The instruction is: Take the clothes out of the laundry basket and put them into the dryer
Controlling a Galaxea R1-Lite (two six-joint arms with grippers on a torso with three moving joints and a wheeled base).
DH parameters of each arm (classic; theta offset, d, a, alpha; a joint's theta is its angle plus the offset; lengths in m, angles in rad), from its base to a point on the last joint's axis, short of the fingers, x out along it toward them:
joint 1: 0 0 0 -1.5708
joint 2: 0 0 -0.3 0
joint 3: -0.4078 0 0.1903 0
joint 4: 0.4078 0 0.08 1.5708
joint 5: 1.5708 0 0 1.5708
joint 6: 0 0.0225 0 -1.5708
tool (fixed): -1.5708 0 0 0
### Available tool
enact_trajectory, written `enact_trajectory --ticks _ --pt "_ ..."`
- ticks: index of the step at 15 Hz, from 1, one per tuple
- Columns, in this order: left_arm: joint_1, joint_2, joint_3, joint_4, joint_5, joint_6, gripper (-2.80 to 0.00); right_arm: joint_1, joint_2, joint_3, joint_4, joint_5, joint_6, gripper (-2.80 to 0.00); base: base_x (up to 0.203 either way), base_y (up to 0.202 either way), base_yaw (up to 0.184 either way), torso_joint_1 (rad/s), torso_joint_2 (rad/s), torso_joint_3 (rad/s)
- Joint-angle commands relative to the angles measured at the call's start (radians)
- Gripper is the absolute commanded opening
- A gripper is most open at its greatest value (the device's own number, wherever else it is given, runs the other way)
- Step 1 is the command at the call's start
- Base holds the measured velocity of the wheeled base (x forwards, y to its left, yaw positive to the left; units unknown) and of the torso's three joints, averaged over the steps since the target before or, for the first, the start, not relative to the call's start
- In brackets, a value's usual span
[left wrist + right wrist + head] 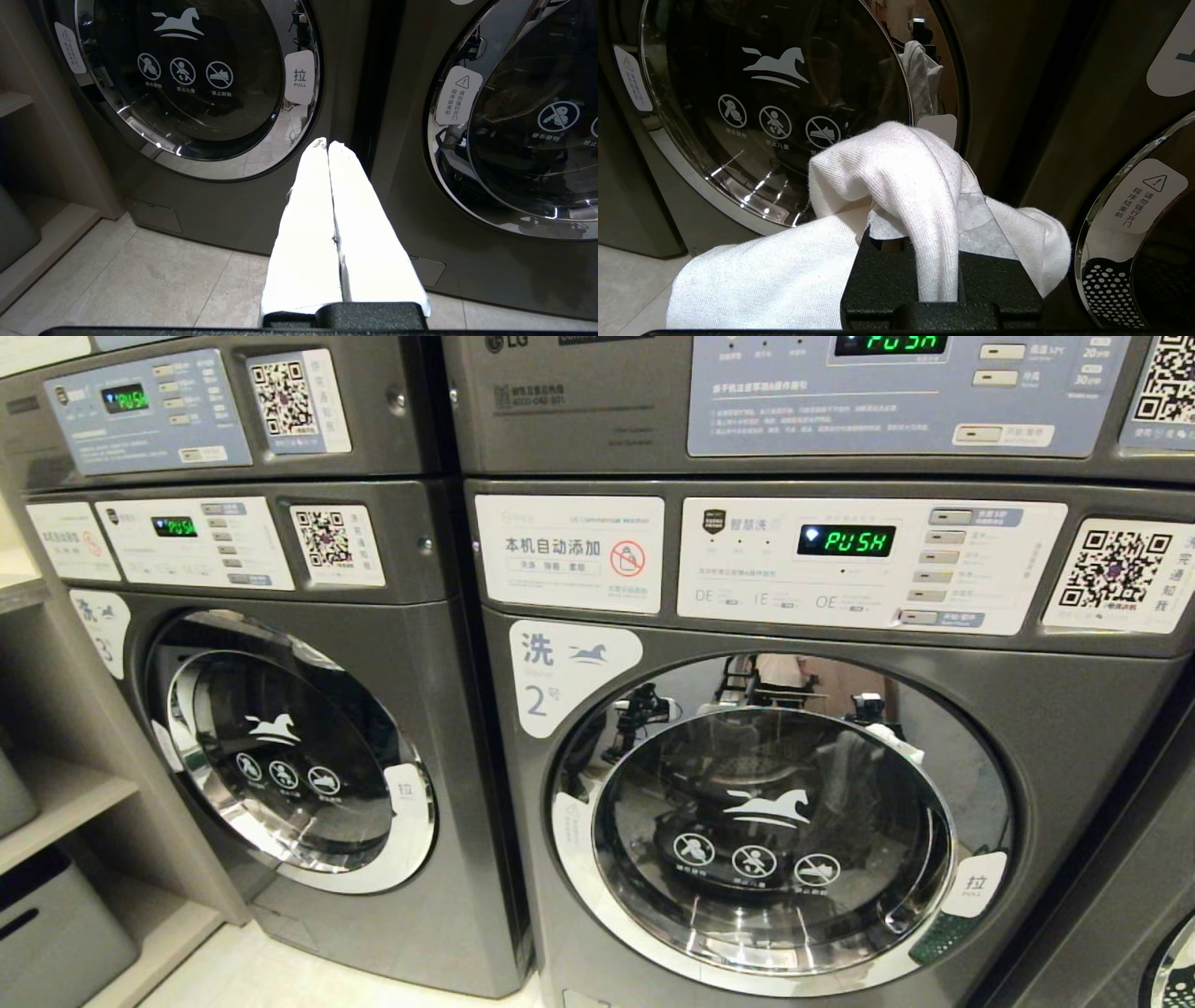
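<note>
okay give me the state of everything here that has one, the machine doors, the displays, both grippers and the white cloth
Machine number 2 door: closed.
Left machine door: closed.
Number 2 display: lit, reads PUSH.
Left machine display: lit.
Left gripper: fingers shut, empty.
Right gripper: shut on white cloth.
White cloth: draped over the right gripper, bunched.
</note>
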Motion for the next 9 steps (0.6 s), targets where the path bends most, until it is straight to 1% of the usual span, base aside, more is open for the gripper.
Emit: enact_trajectory --ticks 1,9 --pt "0.0 -0.002 0.002 0.0 0.0 0.0 -2.8 0.0 0.001 0.018 -0.001 0.002 -0.002 -2.8 0.0 0.0 0.0 0.0 0.0 0.0" --pt "0.0 -0.002 0.002 0.0 0.0 -0.002 -2.8 0.0 0.001 0.018 -0.001 0.0 -0.002 -2.8 0.0 0.0 0.0 0.0 0.0 0.0"
